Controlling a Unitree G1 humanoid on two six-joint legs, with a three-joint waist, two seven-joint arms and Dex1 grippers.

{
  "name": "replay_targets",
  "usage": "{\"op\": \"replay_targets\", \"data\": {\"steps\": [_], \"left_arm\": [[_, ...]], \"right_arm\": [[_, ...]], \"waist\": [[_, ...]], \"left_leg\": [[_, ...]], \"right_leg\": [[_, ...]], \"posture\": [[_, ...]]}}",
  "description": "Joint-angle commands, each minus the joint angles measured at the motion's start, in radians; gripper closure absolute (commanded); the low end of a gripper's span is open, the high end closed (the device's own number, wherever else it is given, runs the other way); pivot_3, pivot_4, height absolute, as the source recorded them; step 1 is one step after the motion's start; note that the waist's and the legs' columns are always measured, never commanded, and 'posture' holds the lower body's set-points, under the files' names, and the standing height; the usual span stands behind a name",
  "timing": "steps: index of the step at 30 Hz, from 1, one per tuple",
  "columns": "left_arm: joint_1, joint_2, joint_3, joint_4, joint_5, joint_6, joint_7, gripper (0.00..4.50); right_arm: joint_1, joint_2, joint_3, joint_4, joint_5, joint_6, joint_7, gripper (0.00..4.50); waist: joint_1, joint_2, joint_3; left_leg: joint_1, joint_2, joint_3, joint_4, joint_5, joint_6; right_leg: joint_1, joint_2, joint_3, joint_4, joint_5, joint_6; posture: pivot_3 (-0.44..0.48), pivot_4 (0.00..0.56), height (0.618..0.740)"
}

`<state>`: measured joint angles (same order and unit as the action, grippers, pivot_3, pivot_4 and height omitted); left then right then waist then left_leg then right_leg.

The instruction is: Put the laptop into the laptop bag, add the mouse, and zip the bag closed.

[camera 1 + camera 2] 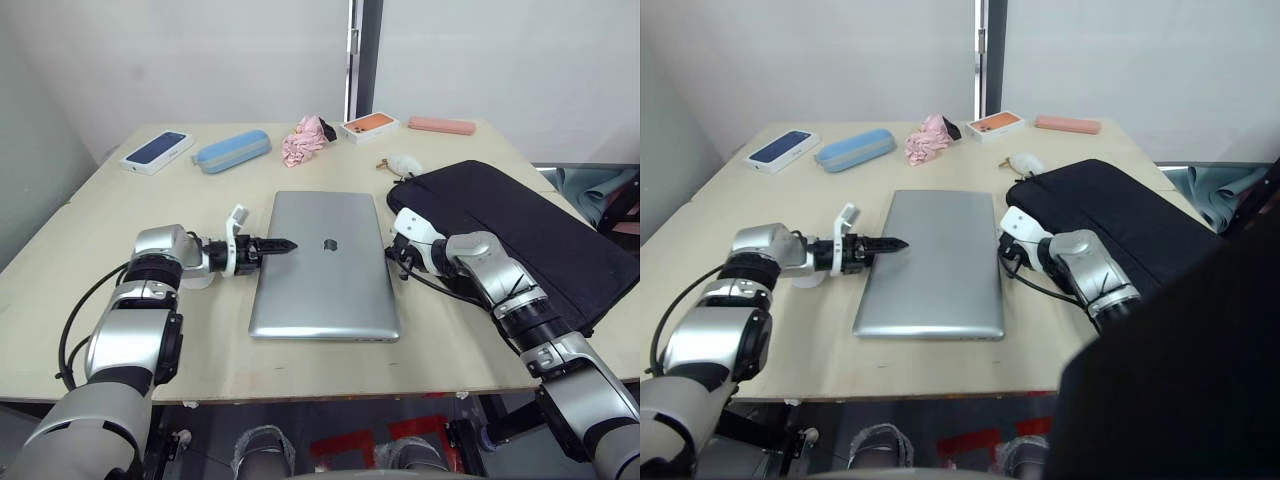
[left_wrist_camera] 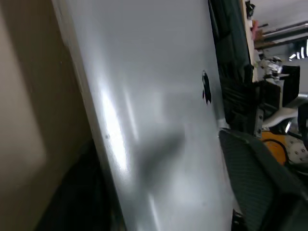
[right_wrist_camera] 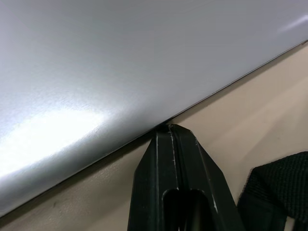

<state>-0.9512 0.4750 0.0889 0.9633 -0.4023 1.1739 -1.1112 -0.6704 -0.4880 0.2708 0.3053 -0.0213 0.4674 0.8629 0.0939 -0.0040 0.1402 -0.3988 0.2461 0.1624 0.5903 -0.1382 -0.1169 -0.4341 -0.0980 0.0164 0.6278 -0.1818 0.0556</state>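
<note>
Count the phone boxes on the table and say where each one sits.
2. The blue phone box lies at the far left corner, beside the blue case. The orange phone box lies at the far edge, near the pink cloth.

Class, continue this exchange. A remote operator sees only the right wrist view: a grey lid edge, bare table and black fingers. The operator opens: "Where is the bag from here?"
Observer: The laptop bag lies flat on the table, on the robot's right of the laptop.
Operator: Where is the other arm?
Observer: The left gripper reaches over the laptop's left edge, its tip above the lid.
Operator: And the mouse?
Observer: The mouse sits just beyond the bag's far left corner.
</note>
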Motion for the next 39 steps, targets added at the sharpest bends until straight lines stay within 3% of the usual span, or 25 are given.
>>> {"op": "replay_targets", "data": {"steps": [1, 5, 6, 21, 27, 28, 35, 39], "left_arm": [[0.007, -0.019, 0.002, -0.048, -0.039, 0.046, -0.035, 2.62], [0.005, -0.015, 0.040, -0.064, -0.060, 0.050, -0.023, 3.95], [-0.001, -0.012, 0.055, -0.060, -0.067, 0.050, -0.015, 4.09], [-0.049, 0.038, 0.028, -0.148, -0.093, 0.108, -0.062, 4.11], [-0.022, 0.101, 0.019, -0.303, -0.148, 0.157, -0.103, 4.13], [-0.001, 0.116, 0.011, -0.352, -0.167, 0.168, -0.121, 4.13], [0.019, 0.112, 0.166, -0.389, -0.240, 0.234, 0.005, 4.13], [0.060, 0.118, 0.286, -0.513, -0.308, 0.374, 0.088, 4.13]], "right_arm": [[-0.027, 0.025, 0.002, -0.016, 0.009, -0.027, 0.013, 4.50], [-0.029, 0.028, 0.002, -0.006, 0.001, -0.032, 0.014, 4.50], [-0.028, 0.028, 0.000, -0.005, 0.000, -0.033, 0.015, 4.50], [-0.066, 0.000, -0.046, -0.006, 0.016, -0.010, 0.058, 4.50], [-0.053, -0.015, -0.193, -0.145, 0.165, 0.106, 0.079, 4.50], [-0.040, -0.027, -0.223, -0.180, 0.195, 0.132, 0.087, 3.95], [0.072, -0.184, -0.439, -0.491, 0.394, 0.354, 0.085, 1.63], [0.223, -0.354, -0.675, -0.754, 0.536, 0.557, 0.103, 0.26]], "waist": [[-0.003, 0.000, 0.000], [-0.001, 0.000, 0.000], [0.000, 0.000, 0.000], [-0.003, 0.000, 0.002], [-0.003, 0.000, 0.007], [-0.002, 0.000, 0.008], [0.014, -0.001, 0.008], [0.024, 0.000, 0.011]], "left_leg": [[0.000, 0.000, 0.000, -0.001, 0.000, 0.000], [-0.001, 0.000, -0.001, -0.002, 0.000, 0.000], [-0.001, 0.000, -0.001, -0.003, 0.000, 0.000], [-0.002, 0.000, -0.001, -0.009, 0.000, -0.001], [-0.009, 0.001, -0.003, -0.014, 0.001, -0.001], [-0.009, 0.001, -0.004, -0.015, 0.002, -0.001], [-0.009, 0.001, -0.007, -0.020, 0.006, 0.003], [-0.011, 0.001, -0.010, -0.020, 0.004, 0.000]], "right_leg": [[0.000, 0.000, 0.000, 0.000, 0.000, 0.000], [0.001, 0.000, -0.002, -0.004, 0.000, 0.000], [0.001, 0.000, -0.002, -0.004, 0.000, -0.001], [0.000, 0.001, -0.004, -0.011, 0.001, -0.001], [-0.006, 0.002, -0.009, -0.015, 0.001, -0.002], [-0.006, 0.002, -0.010, -0.015, 0.000, -0.003], [-0.004, 0.002, -0.015, -0.017, -0.005, -0.012], [-0.004, 0.002, -0.017, -0.017, -0.005, -0.011]], "posture": [[0.000, 0.150, 0.740], [0.000, 0.150, 0.740], [0.000, 0.150, 0.740], [0.000, 0.150, 0.740], [0.000, 0.150, 0.740], [0.000, 0.150, 0.740], [0.000, 0.150, 0.740], [0.000, 0.150, 0.740]]}}
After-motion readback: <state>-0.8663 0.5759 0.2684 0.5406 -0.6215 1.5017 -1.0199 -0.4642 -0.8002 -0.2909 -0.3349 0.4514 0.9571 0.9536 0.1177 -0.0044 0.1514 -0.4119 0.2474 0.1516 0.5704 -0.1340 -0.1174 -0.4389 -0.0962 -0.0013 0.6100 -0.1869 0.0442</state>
